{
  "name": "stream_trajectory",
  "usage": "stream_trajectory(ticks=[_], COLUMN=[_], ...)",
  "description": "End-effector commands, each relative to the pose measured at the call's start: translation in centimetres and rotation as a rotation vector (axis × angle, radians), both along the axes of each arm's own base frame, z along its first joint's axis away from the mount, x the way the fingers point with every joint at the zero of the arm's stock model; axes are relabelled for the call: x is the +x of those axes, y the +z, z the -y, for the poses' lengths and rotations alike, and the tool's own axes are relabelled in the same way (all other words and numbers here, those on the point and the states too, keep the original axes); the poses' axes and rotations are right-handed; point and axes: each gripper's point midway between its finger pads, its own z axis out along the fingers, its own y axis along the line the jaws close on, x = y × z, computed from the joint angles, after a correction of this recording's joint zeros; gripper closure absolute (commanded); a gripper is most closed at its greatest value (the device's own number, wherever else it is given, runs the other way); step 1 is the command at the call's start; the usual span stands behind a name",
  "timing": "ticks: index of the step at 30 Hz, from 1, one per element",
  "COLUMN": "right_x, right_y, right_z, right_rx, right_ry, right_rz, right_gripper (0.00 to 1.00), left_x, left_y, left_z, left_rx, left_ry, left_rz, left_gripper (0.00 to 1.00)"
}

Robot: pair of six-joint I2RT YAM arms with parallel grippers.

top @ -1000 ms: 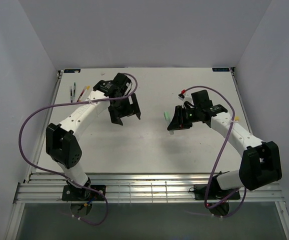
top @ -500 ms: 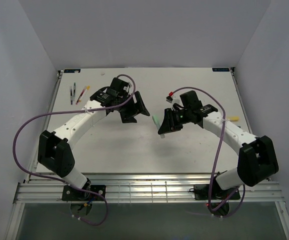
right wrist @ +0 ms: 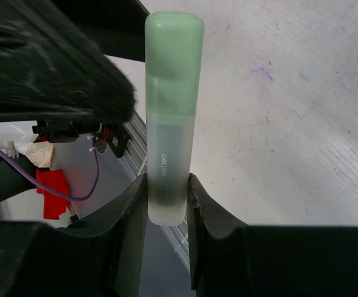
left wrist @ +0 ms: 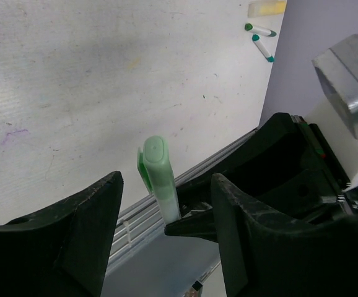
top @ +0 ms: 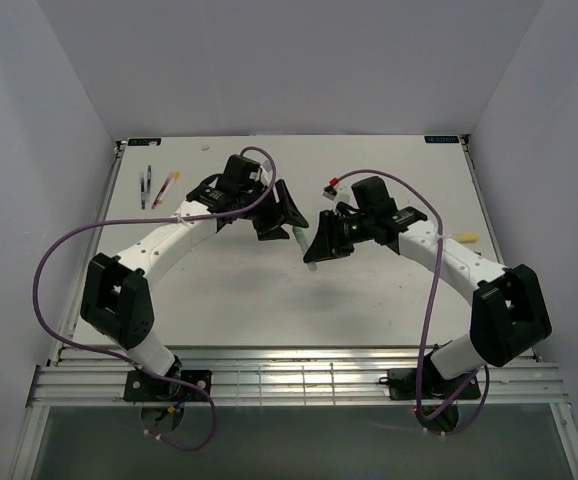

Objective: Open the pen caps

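Over the middle of the table [top: 249, 290], the right gripper [right wrist: 166, 193] pinches the frosted barrel of a pale-green marker [right wrist: 168, 142], with its cap [right wrist: 173, 62] pointing at the other arm. The left gripper [left wrist: 165, 185] straddles that cap, fingers fairly wide, a gap showing on both sides. A few thin pens [top: 149, 186] lie near the far left corner.

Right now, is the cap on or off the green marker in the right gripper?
On. The green cap sits on the barrel held by the right gripper; the left gripper, jaws open, flanks it.
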Motion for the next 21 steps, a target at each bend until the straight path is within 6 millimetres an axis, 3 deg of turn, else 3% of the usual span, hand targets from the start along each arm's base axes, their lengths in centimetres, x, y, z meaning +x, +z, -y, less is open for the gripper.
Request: stream_trajectory(ticks=[1,7,15,20,21], right_x=[1.2,1.6,1.5,0.7,0.6], right_y=[2.8,3.2,3.1,2.3,2.0], right_z=[-1.6,-2.3,-2.6,-2.7,-2.6], right_rx=[0.078,0.087,0.080,0.064,0.056], right_ry=[0.007,0.003,0.002,0.012,0.009], right_rz=[0.058,0.063,0.058,0.044,0.044], right_gripper=[0.92,0.92,0.92,0.92,0.92], left_x=[0.0,0.3,1.0,1.6,1.6], left_y=[0.5,-0.2,-0.1,0.0,0.0], left_z=[0.6,0.8,0.9,0.3,0.2], left_rx=[-0.028,-0.014,0.011,0.024,0.024], left_ry=[-0.038,-0.063,-0.081,-0.065,-0.062], left_rz=[0.021,0.020,0.036,0.038,0.035], left_gripper=[0.32,0.39,0.68,0.79,0.88])
